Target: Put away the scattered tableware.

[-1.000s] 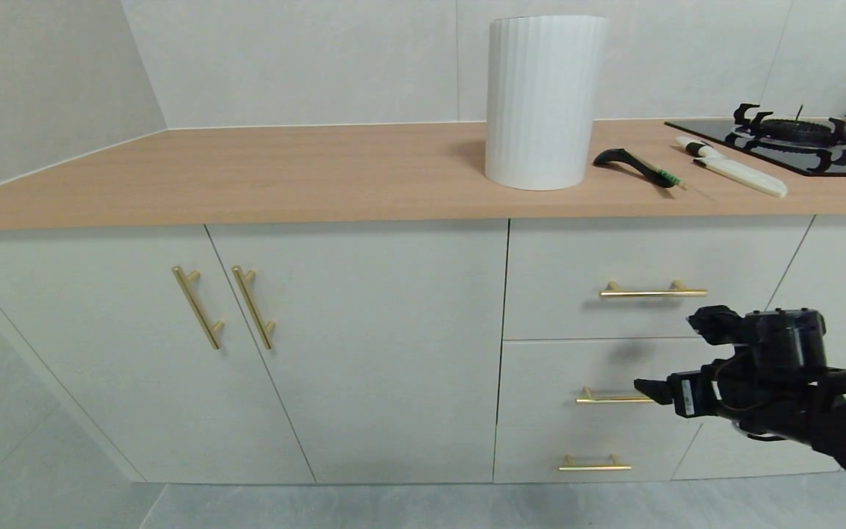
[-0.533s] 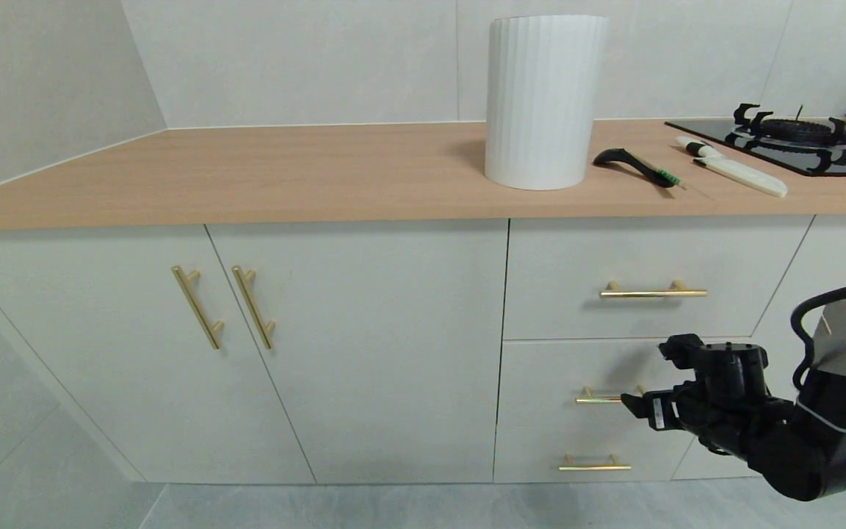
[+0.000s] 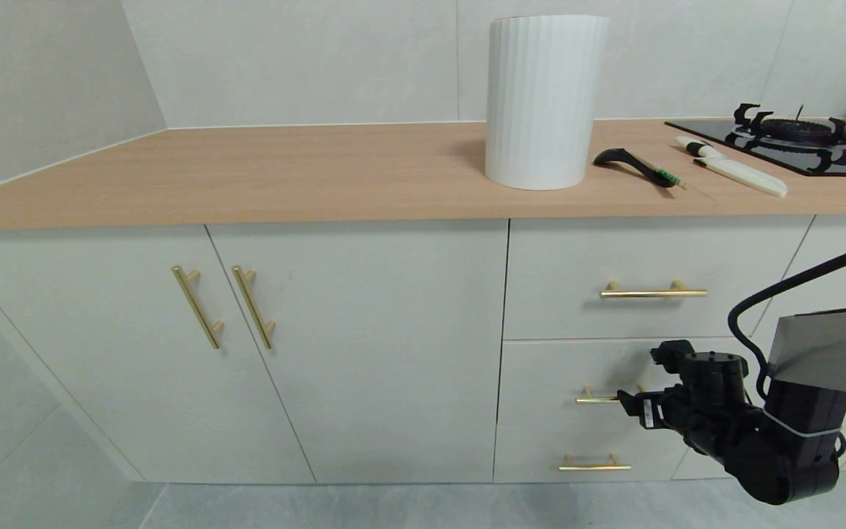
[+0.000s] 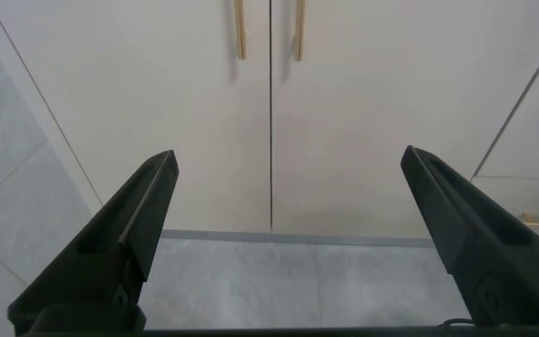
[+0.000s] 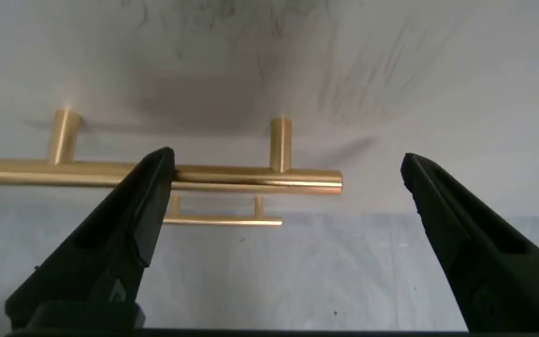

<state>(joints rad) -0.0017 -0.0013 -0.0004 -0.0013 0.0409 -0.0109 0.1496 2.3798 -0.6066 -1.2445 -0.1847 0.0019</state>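
Up on the wooden surface point(image 3: 283, 173), from the head: tall white ribbed canister point(image 3: 545, 103) upright toward the back wall. Just beside it, lying flat, black-handled utensil point(image 3: 632, 166). Next along, white knife point(image 3: 735, 167), also flat, near the edge of the stove point(image 3: 797, 139). Both loose on the wood, apart from each other and outside the canister. Underneath, two cupboard doors point(image 3: 364, 345) with brass handles side by side. Right of these, three stacked drawers, each with a brass bar: top bar point(image 3: 653, 293), middle bar point(image 3: 598, 399), bottom bar point(image 3: 594, 466). Right hand point(image 3: 643, 378) low in front of the middle drawer, at the right end of its bar, fingers spread apart, clamped on nothing.

From the left wrist: left hand point(image 4: 288, 157) wide apart, holding nothing, pointed at the seam between the cupboard doors, low down near the grey floor point(image 4: 251, 281).

From the right wrist: fingers spread wide, close to the drawer front. Right end of the middle bar and one of its posts within the gap between them. Cannot tell whether either finger touches the bar. Bottom bar farther off beyond.
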